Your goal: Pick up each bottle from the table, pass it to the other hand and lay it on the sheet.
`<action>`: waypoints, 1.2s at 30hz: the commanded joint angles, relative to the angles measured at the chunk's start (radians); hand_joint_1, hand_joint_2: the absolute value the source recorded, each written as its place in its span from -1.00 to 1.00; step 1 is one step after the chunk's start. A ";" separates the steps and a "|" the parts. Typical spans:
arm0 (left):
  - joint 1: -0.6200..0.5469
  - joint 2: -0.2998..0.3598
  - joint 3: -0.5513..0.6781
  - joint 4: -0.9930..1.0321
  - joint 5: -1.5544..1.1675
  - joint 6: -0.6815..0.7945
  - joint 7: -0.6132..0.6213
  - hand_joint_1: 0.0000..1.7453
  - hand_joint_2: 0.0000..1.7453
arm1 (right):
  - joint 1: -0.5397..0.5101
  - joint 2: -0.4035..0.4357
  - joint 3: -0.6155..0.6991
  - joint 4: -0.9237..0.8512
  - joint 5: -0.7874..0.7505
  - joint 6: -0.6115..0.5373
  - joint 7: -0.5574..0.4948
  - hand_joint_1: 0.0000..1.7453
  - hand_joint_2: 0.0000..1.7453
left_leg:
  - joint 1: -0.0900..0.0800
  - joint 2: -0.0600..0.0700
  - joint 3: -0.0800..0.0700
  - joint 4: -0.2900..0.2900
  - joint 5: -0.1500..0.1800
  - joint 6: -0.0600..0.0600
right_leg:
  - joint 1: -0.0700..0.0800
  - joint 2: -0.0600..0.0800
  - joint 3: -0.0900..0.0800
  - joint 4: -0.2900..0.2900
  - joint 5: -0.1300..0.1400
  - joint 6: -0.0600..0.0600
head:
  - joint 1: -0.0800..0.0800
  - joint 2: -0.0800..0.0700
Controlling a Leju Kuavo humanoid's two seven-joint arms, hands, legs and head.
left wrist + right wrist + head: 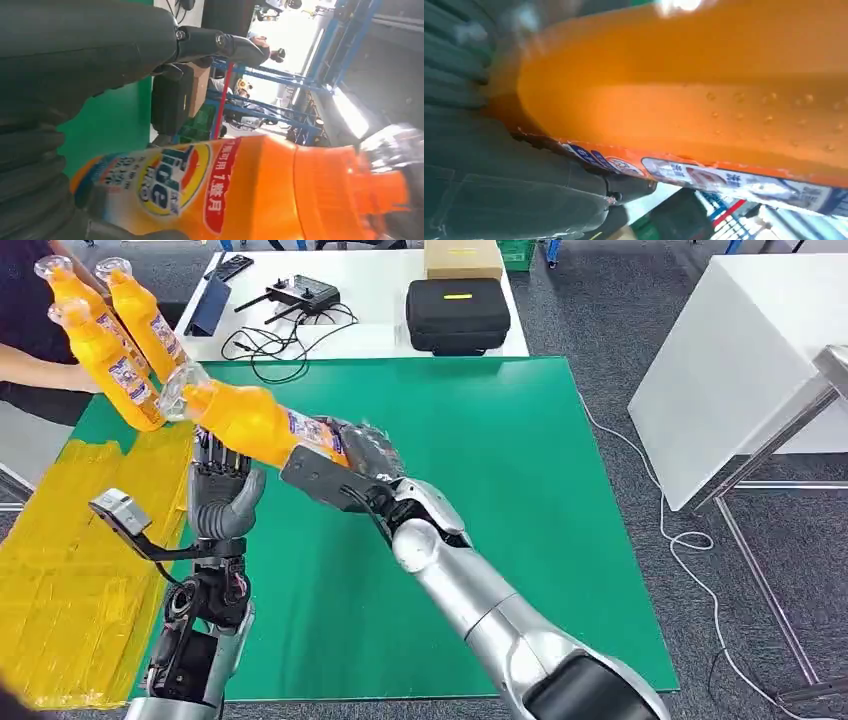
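So the right hand (365, 455) has a solid grip on the base end of an orange bottle (250, 420), holding it up over the green table (500, 490) with the clear cap end tilted toward about 10 o'clock. The left hand (222, 490) sits right underneath it, upright, fingers pointing up and fairly close together and holding nothing, though the fingertips look very close to the bottle's underside; can't tell if they touch. In the left wrist view the label (175, 180) and orange neck are huge and close. At 10 o'clock a person's hand (75, 375) is holding three more orange bottles (115, 330) bunched together. The yellow sheet (70, 570) lies at 8 o'clock along the table's edge. At 12 o'clock there's a white table (385, 335) with a black case (457, 315) and a controller (300, 290) with cables.
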 commanded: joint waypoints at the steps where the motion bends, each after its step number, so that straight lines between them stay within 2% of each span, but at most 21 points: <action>1: -0.035 -0.002 -0.069 0.008 -0.001 -0.010 0.025 -1.00 1.00 | -0.076 -0.012 0.256 0.019 -0.136 -0.007 0.069 1.00 1.00 | 0.000 0.000 0.003 0.001 -0.002 0.000 | 0.001 -0.002 0.003 0.000 -0.001 0.001 | 0.000 0.000; 7: -0.034 -0.022 -0.113 -0.027 -0.016 0.010 0.046 -1.00 1.00 | -0.070 -0.012 0.472 0.010 -0.264 -0.013 0.131 1.00 1.00 | 0.001 0.000 0.003 0.001 -0.002 0.000 | 0.001 -0.003 0.004 0.000 -0.002 0.000 | 0.000 0.000; 14: -0.030 -0.018 -0.112 -0.034 -0.017 0.013 0.051 -1.00 1.00 | -0.074 -0.012 0.494 0.013 -0.288 -0.020 0.134 1.00 1.00 | 0.001 -0.001 0.002 0.000 -0.001 0.000 | 0.001 -0.003 0.003 -0.001 -0.001 0.000 | 0.000 0.000; 19: 0.012 -0.019 -0.114 -0.106 -0.018 0.013 0.066 -1.00 1.00 | -0.055 -0.012 0.607 0.007 -0.345 -0.001 0.170 1.00 1.00 | 0.001 0.000 0.006 0.000 -0.002 0.000 | 0.002 -0.003 0.006 -0.001 -0.002 0.000 | 0.000 0.000; 24: 0.043 -0.011 -0.119 -0.140 -0.022 0.016 0.068 -1.00 1.00 | -0.031 -0.012 0.642 0.018 -0.356 0.002 0.171 1.00 1.00 | 0.001 -0.002 0.003 -0.001 -0.001 0.000 | 0.001 -0.003 0.004 -0.001 -0.002 0.000 | 0.000 0.000; 25: 0.047 -0.008 -0.116 -0.144 -0.020 0.017 0.065 0.92 1.00 | -0.035 -0.012 0.659 0.021 -0.365 0.004 0.170 1.00 1.00 | 0.001 -0.002 0.006 -0.001 -0.002 0.000 | 0.002 -0.005 0.007 -0.002 -0.003 0.000 | 0.000 0.000; 26: 0.047 -0.008 -0.113 -0.140 -0.017 0.018 0.061 1.00 1.00 | -0.037 -0.012 0.672 0.023 -0.381 -0.002 0.171 1.00 1.00 | 0.001 -0.002 0.004 -0.001 -0.001 0.000 | 0.001 -0.004 0.004 -0.002 -0.002 0.000 | 0.000 0.000; 34: 0.060 0.009 -0.070 -0.118 0.001 0.016 0.023 1.00 1.00 | -0.055 -0.012 0.666 0.098 -0.424 -0.026 0.120 1.00 1.00 | 0.001 -0.002 0.002 -0.001 0.000 0.000 | 0.001 -0.003 0.002 -0.002 -0.001 0.000 | 0.000 0.000; 36: 0.066 0.012 -0.058 -0.126 0.000 0.020 0.022 1.00 1.00 | -0.057 -0.012 0.662 0.110 -0.418 -0.036 0.109 1.00 1.00 | 0.001 -0.003 0.006 -0.001 -0.001 0.000 | 0.002 -0.005 0.006 -0.002 -0.002 0.000 | 0.000 0.000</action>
